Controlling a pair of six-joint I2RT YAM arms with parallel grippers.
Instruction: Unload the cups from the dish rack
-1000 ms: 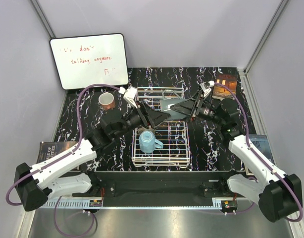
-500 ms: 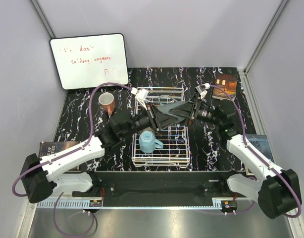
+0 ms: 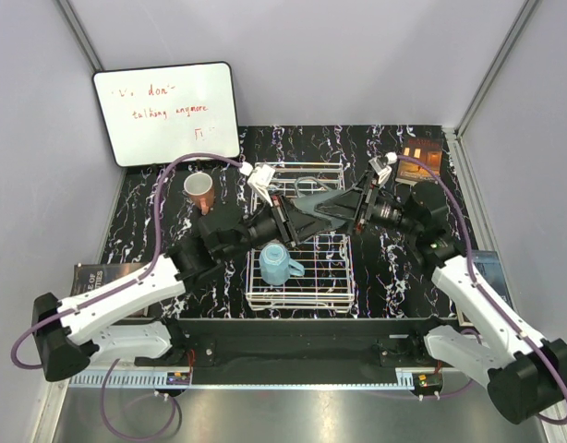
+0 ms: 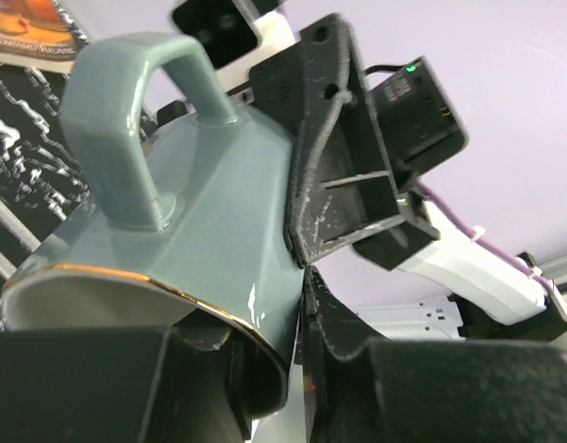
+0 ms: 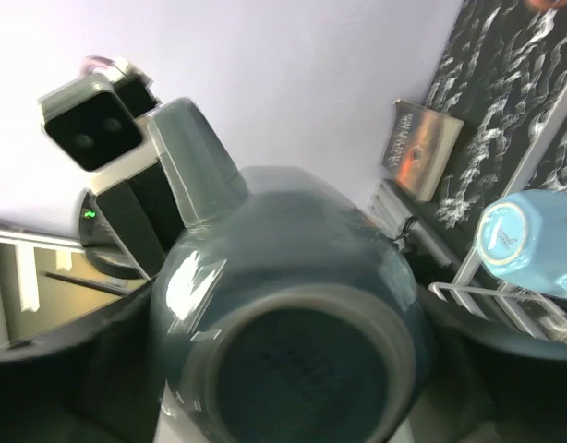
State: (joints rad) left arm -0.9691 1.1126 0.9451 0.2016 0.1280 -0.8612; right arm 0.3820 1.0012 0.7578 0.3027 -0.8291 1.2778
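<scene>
The dark grey mug hangs in the air over the far part of the white wire dish rack, held from both sides. My left gripper is shut on its gold-edged rim, one finger inside and one outside. My right gripper is shut on the mug's body, with the mug's base facing the right wrist view. A light blue faceted mug lies in the rack and also shows in the right wrist view. A salmon-orange mug stands on the table, left of the rack.
A whiteboard with red writing leans at the back left. Books lie at the back right, the left edge and the right edge. The table top is black marble.
My left gripper has moved right and up to the dark grey mug held by the right gripper and closed on its rim. The right arm has shifted only slightly.
</scene>
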